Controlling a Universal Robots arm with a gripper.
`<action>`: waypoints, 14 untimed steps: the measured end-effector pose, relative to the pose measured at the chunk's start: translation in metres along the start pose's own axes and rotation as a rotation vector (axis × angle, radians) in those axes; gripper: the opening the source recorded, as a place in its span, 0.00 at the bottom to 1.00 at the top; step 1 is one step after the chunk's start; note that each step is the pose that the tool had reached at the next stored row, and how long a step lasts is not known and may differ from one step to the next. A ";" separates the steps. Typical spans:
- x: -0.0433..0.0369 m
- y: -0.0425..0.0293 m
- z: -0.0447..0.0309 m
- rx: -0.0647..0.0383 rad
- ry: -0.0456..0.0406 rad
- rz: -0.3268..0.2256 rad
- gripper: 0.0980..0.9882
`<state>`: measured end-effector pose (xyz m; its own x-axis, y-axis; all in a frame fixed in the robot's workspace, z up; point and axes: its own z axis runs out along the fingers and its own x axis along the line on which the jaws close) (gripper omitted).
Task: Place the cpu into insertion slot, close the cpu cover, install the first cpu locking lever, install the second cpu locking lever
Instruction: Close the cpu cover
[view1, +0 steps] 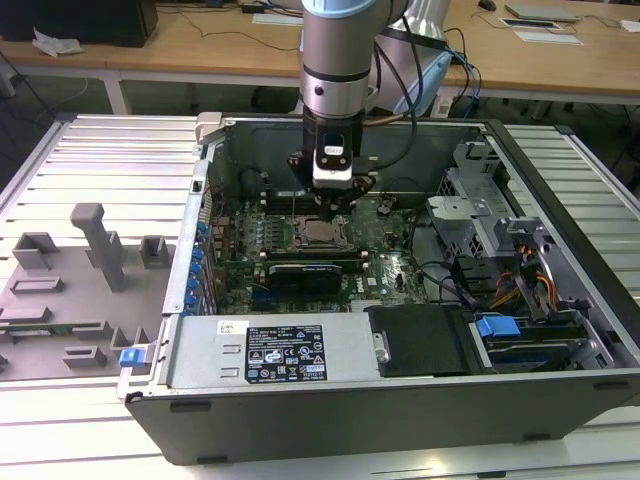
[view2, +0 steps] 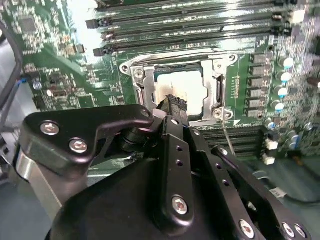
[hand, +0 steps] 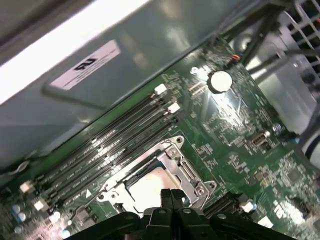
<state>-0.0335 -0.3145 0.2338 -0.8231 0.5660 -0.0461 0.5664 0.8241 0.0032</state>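
The exterior view takes in the whole scene. One arm (view1: 335, 60) hangs over one open computer box (view1: 400, 400), and its claw (view1: 330, 208) is just above the socket (view1: 326, 232) in the middle of the green board (view1: 395, 225). There is one grey tray (view1: 60, 300) with grey blocks just beside the box on the exterior view's left. A wooden desk (view1: 200, 45) stands far behind. Both wrist views look at the socket from close up. One silver chip (view2: 182, 87) lies flat inside it, and one steel frame (view2: 137, 85) lies down around the chip. The claw's two fingertips (hand: 166, 199) are pressed together with nothing between them, right over one edge of the chip. I cannot tell if they touch it. In the second wrist view I count four long black slots (view2: 185, 31) side by side next to the socket. The first wrist view shows these slots lying between the socket and the grey box wall (hand: 200, 35). It also shows one round silver battery (hand: 218, 80) on the board and one white label (hand: 87, 65) stuck on that wall.
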 end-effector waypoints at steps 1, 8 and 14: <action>0.0000 0.0000 0.0000 -0.001 -0.0001 -0.038 0.01; 0.0000 0.0000 0.0002 -0.012 0.0004 -0.274 0.01; 0.0000 0.0000 0.0002 -0.017 0.0005 -0.388 0.01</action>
<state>-0.0335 -0.3145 0.2335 -0.9760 0.2125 -0.0466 0.2126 0.9771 0.0022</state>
